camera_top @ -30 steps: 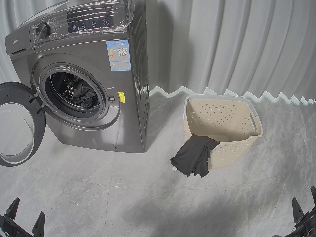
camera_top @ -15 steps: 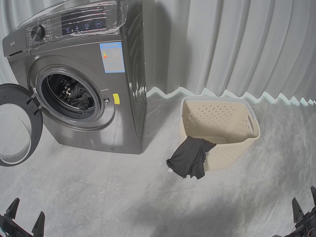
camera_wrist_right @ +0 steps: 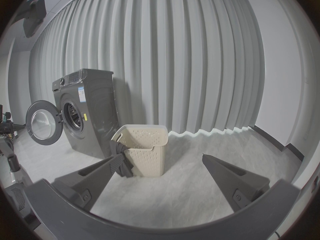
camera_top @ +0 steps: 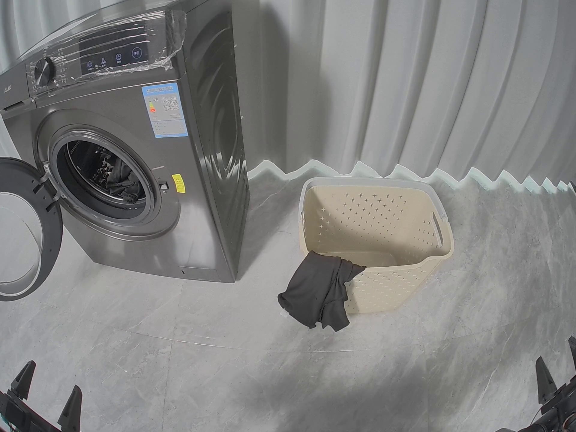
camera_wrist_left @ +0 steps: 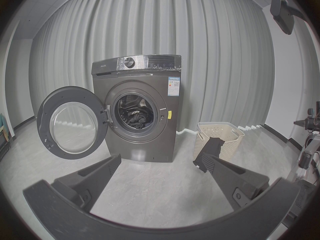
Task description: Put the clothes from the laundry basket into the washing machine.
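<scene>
OK, status: both hands sit low, well apart from basket, garment and machine. The left hand (camera_top: 51,384) is at the bottom left corner of the head view, fingers spread wide with nothing between them. The left wrist view agrees, with only bare floor (camera_top: 240,361) in the gap. The right hand (camera_top: 558,364) is at the bottom right corner, likewise spread wide and holding nothing. The laundry basket (camera_top: 390,292) is cream plastic with perforated walls and a slot handle on its right side. It stands upright on the grey tiled floor, to the right of the washing machine (camera_top: 198,151) and apart from it, close to the pale pleated curtain (camera_top: 390,61) behind. One dark grey garment (camera_top: 315,292) hangs over the basket's near left corner. A small part lies over the rim on the inside, and the bulk is draped down the outer wall toward the floor. Cannot tell whether its lower edge touches the tiles. Part of the basket's bottom shows bare behind it. The washing machine is a dark grey front loader on the left, standing at an angle to the head camera. Its round door (camera_top: 24,235) is swung wide open to the left. Dark clothes (camera_top: 120,178) already lie in the drum, piled toward the lower part of the opening. The control panel (camera_top: 108,55) along the top front carries a dial and a display, with clear plastic film wrinkled over it.
</scene>
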### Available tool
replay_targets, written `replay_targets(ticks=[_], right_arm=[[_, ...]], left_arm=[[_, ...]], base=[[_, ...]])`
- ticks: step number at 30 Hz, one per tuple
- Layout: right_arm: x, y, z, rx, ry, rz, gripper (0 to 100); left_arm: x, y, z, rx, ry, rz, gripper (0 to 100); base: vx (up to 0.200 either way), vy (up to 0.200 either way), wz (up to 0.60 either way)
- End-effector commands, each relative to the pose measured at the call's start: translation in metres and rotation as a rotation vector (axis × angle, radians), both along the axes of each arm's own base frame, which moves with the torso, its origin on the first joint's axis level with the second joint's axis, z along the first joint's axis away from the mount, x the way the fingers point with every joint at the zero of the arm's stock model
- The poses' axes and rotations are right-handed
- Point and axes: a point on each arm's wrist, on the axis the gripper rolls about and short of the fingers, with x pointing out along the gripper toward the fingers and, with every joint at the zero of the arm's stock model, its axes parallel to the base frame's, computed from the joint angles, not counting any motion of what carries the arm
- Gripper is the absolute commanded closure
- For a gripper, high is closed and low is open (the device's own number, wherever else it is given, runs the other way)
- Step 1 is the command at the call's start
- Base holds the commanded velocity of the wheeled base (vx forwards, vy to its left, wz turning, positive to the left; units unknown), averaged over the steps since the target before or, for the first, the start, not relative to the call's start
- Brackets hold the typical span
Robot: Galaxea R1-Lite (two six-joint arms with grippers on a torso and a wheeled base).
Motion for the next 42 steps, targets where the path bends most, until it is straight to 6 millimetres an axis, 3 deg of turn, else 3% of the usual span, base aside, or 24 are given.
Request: replay_targets(ticks=[1,2,3,6,12,13,14,17,25,38,40,42], right_arm=[[-0.011,0.000,0.039,-0.003,-0.212,-0.001,0],[-0.011,0.000,0.039,-0.003,-0.212,-0.001,0],[-0.014,0.000,0.056,-0.002,-0.223,0.012,0],[0.007,0.000,0.068,0.004,-0.025,0.112,0],[0.065,0.012,0.072,0.025,0.286,0.337,0],[0.065,0.012,0.072,0.025,0.286,0.337,0],[0.086,0.021,0.074,0.030,0.329,0.392,0],[0.107,0.034,0.070,0.022,0.383,0.447,0],[0.173,0.074,0.039,0.053,0.566,0.501,0],[0.213,0.122,0.006,0.049,0.590,0.525,0],[0.213,0.122,0.006,0.049,0.590,0.525,0],[0.226,0.133,0.000,0.045,0.556,0.510,0]], left_arm=[[0.000,0.000,-0.004,0.005,-0.004,-0.001,0],[0.000,0.000,-0.004,0.005,-0.004,-0.001,0],[0.000,0.000,-0.004,0.008,-0.005,-0.002,0],[0.000,0.000,-0.004,0.002,-0.004,0.000,0],[0.000,0.000,-0.004,-0.002,-0.005,-0.001,0],[0.000,0.000,-0.004,-0.002,-0.005,-0.001,0],[0.000,0.000,-0.004,-0.001,-0.004,-0.001,0],[0.000,0.000,-0.004,-0.002,-0.004,-0.001,0],[0.000,0.000,-0.004,-0.002,-0.004,-0.001,0],[0.000,0.000,-0.004,-0.004,-0.004,0.000,0],[0.000,0.000,-0.004,-0.004,-0.004,0.000,0],[0.000,0.000,-0.004,-0.005,-0.005,0.000,0]], base=[[0.200,0.000,0.00],[0.200,0.000,0.00],[0.200,0.000,0.00],[0.200,0.000,0.00],[0.000,0.000,0.00],[0.000,0.000,0.00],[0.000,0.000,0.00],[0.000,0.000,0.00],[0.000,0.000,0.00],[0.000,0.000,0.00],[0.000,0.000,0.00],[0.000,0.000,0.00]])
